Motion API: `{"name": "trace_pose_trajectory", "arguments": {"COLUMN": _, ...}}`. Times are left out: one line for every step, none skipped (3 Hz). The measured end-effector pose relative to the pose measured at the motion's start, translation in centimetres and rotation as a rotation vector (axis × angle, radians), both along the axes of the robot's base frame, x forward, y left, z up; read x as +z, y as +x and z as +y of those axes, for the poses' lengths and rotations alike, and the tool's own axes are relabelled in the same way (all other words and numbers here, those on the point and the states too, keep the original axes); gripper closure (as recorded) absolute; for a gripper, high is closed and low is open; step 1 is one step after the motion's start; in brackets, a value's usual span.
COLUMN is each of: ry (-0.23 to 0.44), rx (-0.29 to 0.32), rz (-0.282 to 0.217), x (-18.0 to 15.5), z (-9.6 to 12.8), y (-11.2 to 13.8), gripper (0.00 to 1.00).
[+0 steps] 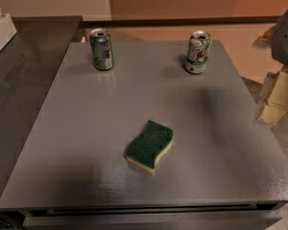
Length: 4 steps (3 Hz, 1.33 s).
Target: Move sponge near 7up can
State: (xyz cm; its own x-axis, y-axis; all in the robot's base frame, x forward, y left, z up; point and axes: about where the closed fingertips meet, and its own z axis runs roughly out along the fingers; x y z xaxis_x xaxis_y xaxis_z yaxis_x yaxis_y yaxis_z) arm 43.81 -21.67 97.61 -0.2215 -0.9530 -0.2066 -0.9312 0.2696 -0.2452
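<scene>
The sponge (150, 145), dark green on top with a pale yellow foam layer, lies flat on the grey table (86, 128), a little in front of its middle. The 7up can (198, 52), whitish-silver with green leafy markings, stands upright near the table's back right. The gripper (277, 97), with beige parts under a grey-white arm, hangs at the right edge of the view, beyond the table's right side. It is well right of the sponge and in front and to the right of the 7up can. It holds nothing that I can see.
A darker green can (102, 49) stands upright at the table's back left. A dark counter (19, 66) adjoins the table on the left, with a white object (0, 35) at its far left. Orange-tan floor and wall lie behind.
</scene>
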Motion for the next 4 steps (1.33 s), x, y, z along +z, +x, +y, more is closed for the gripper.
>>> {"name": "trace_pose_trajectory", "arguments": {"ry": 0.000, "rx": 0.000, "rz": 0.000, "x": 0.0, "z": 0.0, "y": 0.0, "gripper": 0.00}}
{"name": "trace_pose_trajectory", "arguments": {"ry": -0.002, "rx": 0.018, "rz": -0.001, "x": 0.2, "z": 0.3, "y": 0.2, "gripper": 0.00}}
{"name": "trace_pose_trajectory", "arguments": {"ry": 0.002, "rx": 0.103, "rz": -0.019, "x": 0.1, "z": 2.3, "y": 0.3, "gripper": 0.00}}
{"name": "trace_pose_trajectory", "arguments": {"ry": 0.011, "rx": 0.283, "rz": -0.049, "x": -0.6, "z": 6.8, "y": 0.4, "gripper": 0.00}}
